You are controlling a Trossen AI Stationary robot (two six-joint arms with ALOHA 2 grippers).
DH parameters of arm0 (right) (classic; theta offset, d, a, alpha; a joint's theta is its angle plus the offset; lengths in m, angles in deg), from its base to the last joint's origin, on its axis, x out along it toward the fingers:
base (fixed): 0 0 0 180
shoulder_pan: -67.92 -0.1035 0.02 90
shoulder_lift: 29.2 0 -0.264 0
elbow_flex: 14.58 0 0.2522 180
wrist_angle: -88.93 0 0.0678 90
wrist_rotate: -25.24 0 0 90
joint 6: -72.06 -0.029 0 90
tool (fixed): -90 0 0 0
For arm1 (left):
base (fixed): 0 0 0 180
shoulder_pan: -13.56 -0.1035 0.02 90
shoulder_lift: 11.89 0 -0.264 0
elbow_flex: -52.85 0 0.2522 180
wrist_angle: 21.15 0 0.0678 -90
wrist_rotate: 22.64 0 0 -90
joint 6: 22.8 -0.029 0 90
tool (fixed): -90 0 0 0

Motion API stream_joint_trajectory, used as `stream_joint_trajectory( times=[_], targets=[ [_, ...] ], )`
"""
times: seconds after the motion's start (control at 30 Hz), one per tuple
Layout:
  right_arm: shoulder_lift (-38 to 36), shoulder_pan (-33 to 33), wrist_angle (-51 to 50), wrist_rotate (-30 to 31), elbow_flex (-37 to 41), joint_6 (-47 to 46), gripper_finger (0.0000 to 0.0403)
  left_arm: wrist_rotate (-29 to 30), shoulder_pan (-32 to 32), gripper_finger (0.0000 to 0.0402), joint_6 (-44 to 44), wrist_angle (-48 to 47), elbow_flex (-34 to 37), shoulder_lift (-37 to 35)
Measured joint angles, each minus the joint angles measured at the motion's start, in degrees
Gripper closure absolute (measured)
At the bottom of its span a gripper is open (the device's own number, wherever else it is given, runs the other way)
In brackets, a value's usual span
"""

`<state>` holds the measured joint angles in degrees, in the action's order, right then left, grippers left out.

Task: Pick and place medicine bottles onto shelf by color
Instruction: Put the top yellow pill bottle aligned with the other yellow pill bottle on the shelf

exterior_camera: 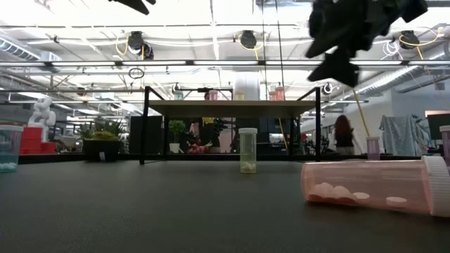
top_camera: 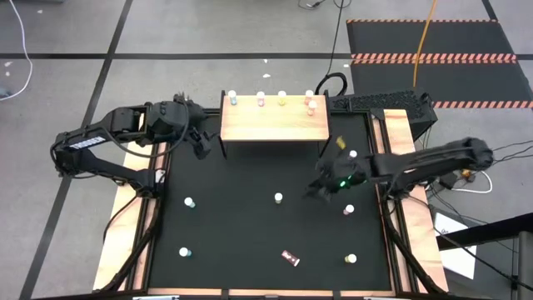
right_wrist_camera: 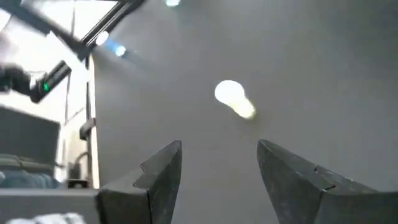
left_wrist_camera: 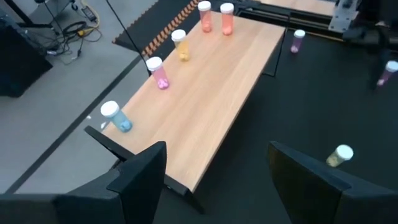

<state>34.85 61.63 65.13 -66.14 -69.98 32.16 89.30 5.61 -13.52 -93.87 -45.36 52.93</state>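
The shelf [top_camera: 273, 121] is a light wooden board on thin dark legs at the table's far side. Several bottles stand in a row along its far edge: blue [left_wrist_camera: 117, 117], pink [left_wrist_camera: 158, 73], yellow [left_wrist_camera: 180, 45] and two orange-pink ones [left_wrist_camera: 226, 18]. My left gripper [top_camera: 204, 143] hovers open beside the shelf's left end, its fingers [left_wrist_camera: 143, 171] empty. My right gripper [top_camera: 316, 188] is open in the air over the table's right half. It looks down at a yellowish bottle [right_wrist_camera: 233, 98] standing upright on the black mat [top_camera: 278, 197].
More bottles stand scattered on the mat: [top_camera: 190, 202], [top_camera: 185, 251], [top_camera: 349, 209], [top_camera: 351, 259], [top_camera: 353, 154]. One pink bottle lies on its side near the table's near edge [exterior_camera: 373, 186]. Wooden rails run along the table's left and right sides [top_camera: 125, 225].
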Motion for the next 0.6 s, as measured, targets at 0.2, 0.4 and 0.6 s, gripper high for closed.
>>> stream_joint_trajectory(
  times=[0.2,0.4,0.6],
  targets=[
    [15.14,-2.72,21.76,7.79,0.00,15.84,0.0197,-0.01,0.00,0.0128,-3.49,0.09,0.00,0.35],
    [24.40,-1.18,28.24,8.91,-1.17,22.21,0.0174,-1.43,0.00,0.0128,-6.03,-1.30,0.00,0.42],
    [31.43,-2.13,26.61,8.70,-7.89,28.55,0.0136,-1.47,-0.01,0.0128,-4.12,-3.11,0.00,0.44]
  ],
)
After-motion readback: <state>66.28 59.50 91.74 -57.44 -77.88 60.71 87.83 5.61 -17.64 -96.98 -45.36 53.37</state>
